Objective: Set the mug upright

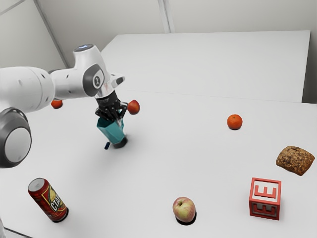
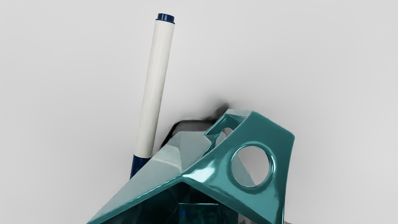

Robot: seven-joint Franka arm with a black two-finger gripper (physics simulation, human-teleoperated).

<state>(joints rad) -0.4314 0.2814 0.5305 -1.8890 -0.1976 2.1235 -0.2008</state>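
Mug (image 1: 112, 131) on the near-arm side of the table (image 1: 163, 163): it is leaning, its mouth facing up toward the gripper (image 1: 119, 120) and its narrower base pointing down at the tabletop, where a dark shadow is pooling. Whether any weight is being borne by the table cannot be told. The angular handle (image 2: 279, 133), pierced by a round hole, is projecting from one side; an uneven load is probably being added by it, so the tilt is needing correction before any release. The gripper is being kept close over the mouth, presumably so that the wall can be controlled from above; how far open it is, and whether the mug is being gripped, cannot be told. Levelling the base, then setting it flat, is being judged the remaining work.

A marker (image 2: 155, 90) is lying beside the mug, one end being hidden by the wall; it could be rolled or trapped under the base, so clearance is being called for there. Farther out, a red fruit (image 1: 133, 107) is resting near the gripper, while a can (image 1: 48, 200), an apple (image 1: 184, 209), a letter block (image 1: 265, 198), an orange (image 1: 235, 122) and a bread roll (image 1: 295, 159) are standing or lying well apart, needing no handling.
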